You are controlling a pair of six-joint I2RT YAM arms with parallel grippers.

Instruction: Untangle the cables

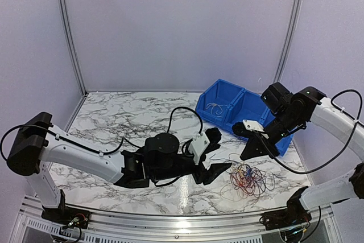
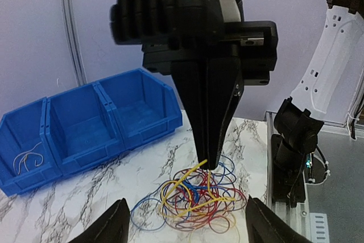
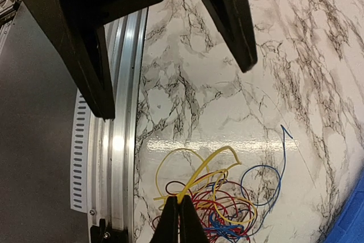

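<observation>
The cables [image 1: 247, 177] lie as a loose tangle of thin red, blue and yellow loops on the marble table, right of centre near the front. My right gripper [image 1: 245, 155] points down over the tangle's left edge. In the right wrist view it [image 3: 180, 202] is shut on a yellow cable [image 3: 219, 160] that arcs up out of the bunch. My left gripper [image 1: 223, 151] stands open just left of the tangle. In the left wrist view its fingertips [image 2: 116, 220] flank the cables [image 2: 193, 200] without touching them, and the right gripper [image 2: 210, 160] comes down from above.
A blue bin [image 1: 242, 109] with three compartments stands behind the tangle; its left compartment holds a pale cable [image 1: 215, 108]. The aluminium rail [image 3: 116, 140] at the table's front edge runs close to the bunch. Purple walls enclose the table.
</observation>
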